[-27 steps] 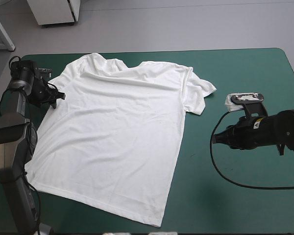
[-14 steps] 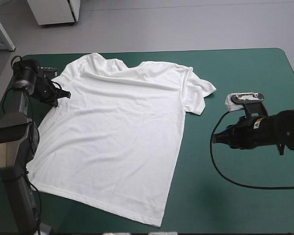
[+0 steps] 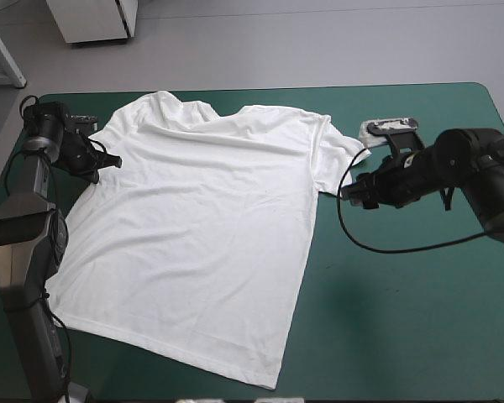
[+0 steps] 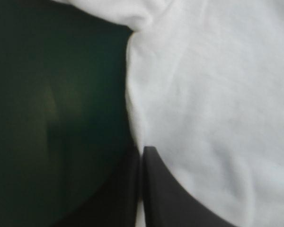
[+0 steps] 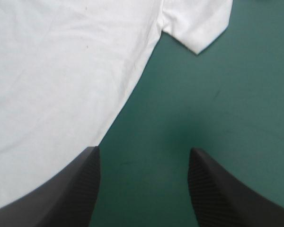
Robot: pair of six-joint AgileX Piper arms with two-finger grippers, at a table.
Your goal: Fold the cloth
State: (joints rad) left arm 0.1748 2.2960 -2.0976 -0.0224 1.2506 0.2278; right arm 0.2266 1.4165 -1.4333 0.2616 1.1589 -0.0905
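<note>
Across the middle of the teal-green cover [image 3: 420,319] I see the T-shirt [image 3: 210,235] spread flat, its collar [image 3: 203,113] toward the table's far edge and its hem [image 3: 168,353] toward the near one. A few soft creases run over the chest.

The left gripper [image 3: 111,161] sits at the shirt's left shoulder edge, near the table's far left corner. From its wrist camera, its fingers [image 4: 180,198] meet in a narrow arch with a thin white sliver of cloth pinched between them. I read that as a grip on the shirt's edge. White fabric lies to one side of it and bare cover to the other.

The right gripper [image 3: 351,193] hovers over bare cover just beside the shirt's right side, below the right sleeve [image 3: 346,155]. Its fingers [image 5: 61,189] stand wide apart with nothing between them. The shirt's side edge passes under one of them, and the sleeve lies ahead.
</note>
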